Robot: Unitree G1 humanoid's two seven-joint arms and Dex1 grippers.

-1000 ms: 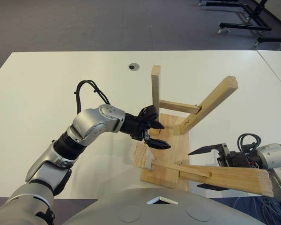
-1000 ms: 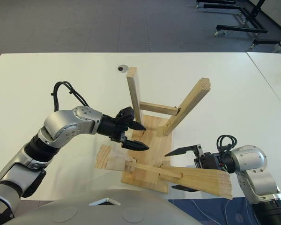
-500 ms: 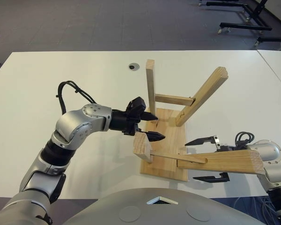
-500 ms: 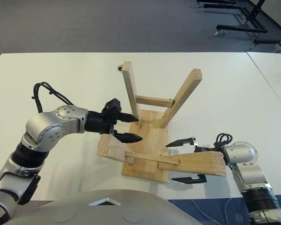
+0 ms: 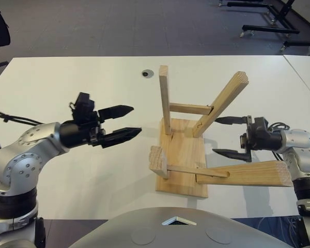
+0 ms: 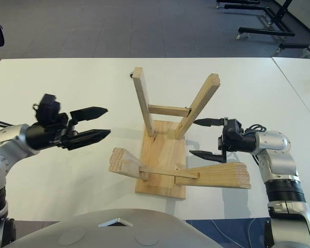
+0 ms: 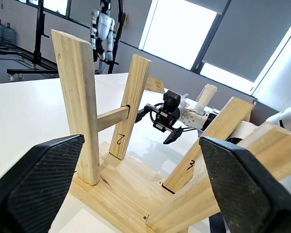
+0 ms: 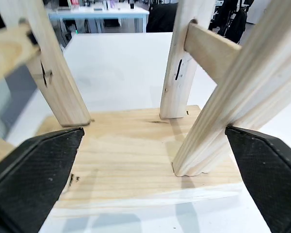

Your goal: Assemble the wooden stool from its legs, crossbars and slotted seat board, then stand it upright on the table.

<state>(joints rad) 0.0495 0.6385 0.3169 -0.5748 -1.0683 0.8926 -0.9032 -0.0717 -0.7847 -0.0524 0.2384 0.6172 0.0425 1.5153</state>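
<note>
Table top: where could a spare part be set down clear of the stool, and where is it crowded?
Free: the far-left table beyond the left gripper, out to the grommet; also the far right corner. Crowded: around the seat board and legs, between the left gripper and right gripper.

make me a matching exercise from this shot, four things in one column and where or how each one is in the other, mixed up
1. left black two-fingered pincer
2. right black two-fingered pincer
3. flat pale wooden seat board
4. small dark round socket

A. lying flat on the white table
B. open, empty, on the board's right
C. set in the tabletop beyond the board
D. open, empty, on the board's left

Pairs: 1-D, 2-B, 3-A, 4-C
</note>
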